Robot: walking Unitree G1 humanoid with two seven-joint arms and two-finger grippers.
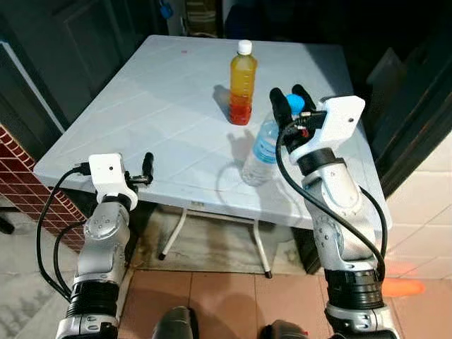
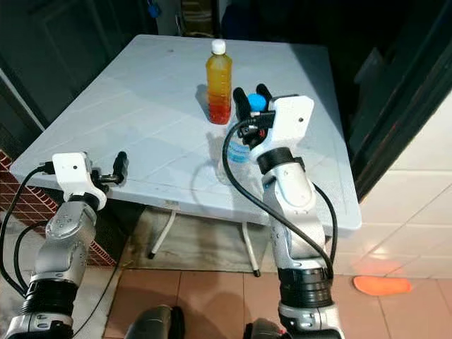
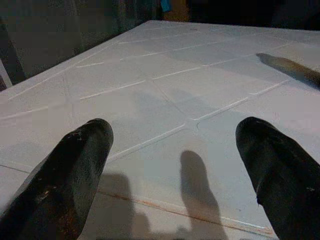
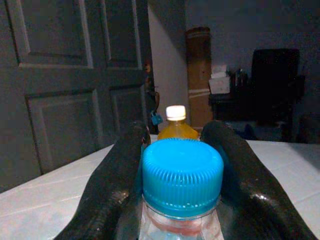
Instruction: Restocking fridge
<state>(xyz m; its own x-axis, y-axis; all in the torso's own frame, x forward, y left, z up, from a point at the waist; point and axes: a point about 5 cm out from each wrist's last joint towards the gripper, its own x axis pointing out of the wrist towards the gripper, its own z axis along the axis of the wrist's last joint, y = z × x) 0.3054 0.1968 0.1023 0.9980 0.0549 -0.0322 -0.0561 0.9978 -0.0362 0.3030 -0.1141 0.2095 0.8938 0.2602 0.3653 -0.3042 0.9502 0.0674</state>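
A clear water bottle (image 1: 261, 152) with a blue cap (image 4: 182, 175) stands slightly tilted near the front right of the white plastic table (image 1: 162, 106). My right gripper (image 1: 289, 96) is shut on the water bottle at its cap, one black finger on each side. Just behind it stands an upright bottle of orange juice (image 1: 242, 81) with a white cap, also seen past the blue cap as the juice bottle (image 4: 176, 122). My left gripper (image 3: 175, 135) hovers open and holds nothing, low over the table's near left edge.
Dark panelled doors (image 4: 75, 75) stand left of the table. A red brick wall (image 1: 21, 176) is at the lower left and a dark doorway (image 1: 417, 106) at the right. An orange object (image 1: 402, 287) lies on the tiled floor. The table's folding legs (image 1: 212, 233) show below.
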